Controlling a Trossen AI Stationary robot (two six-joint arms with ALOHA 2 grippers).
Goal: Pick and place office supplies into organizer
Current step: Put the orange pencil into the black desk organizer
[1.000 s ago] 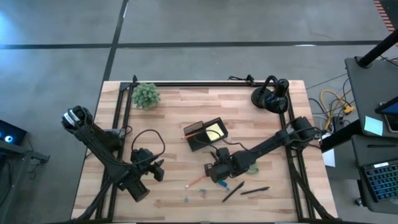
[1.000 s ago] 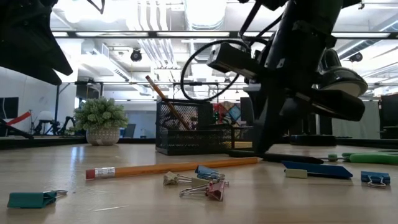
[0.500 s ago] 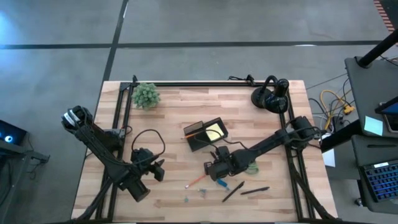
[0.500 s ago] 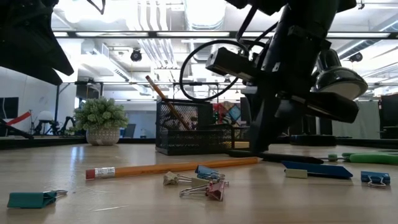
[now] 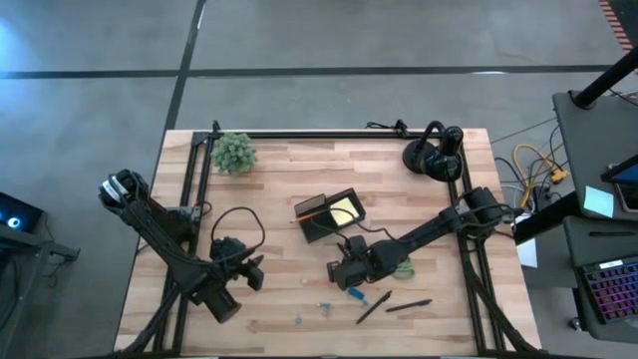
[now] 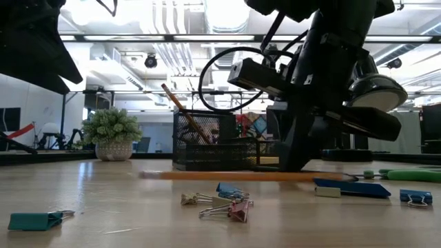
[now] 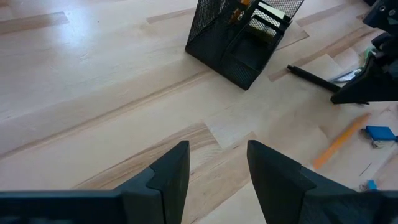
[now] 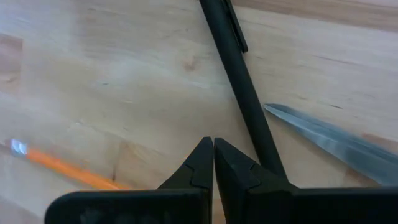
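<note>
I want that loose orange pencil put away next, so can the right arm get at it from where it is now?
Probably yes: the right pincer hangs shut just beside the orange pencil, with bare wood between them.

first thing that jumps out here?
The right gripper, shut, low at the table's middle with an orange pencil lying on the wood beside it. Behind it the black mesh organizer already holds a yellow sticky pad and a pencil. The left gripper waits open near the front left.

An open lab or workshop is shown. Exposed ceiling ducts (image 6: 172, 34), concrete floor (image 5: 90, 100) and a laptop (image 5: 608, 289) at 3 o'clock are seen.
</note>
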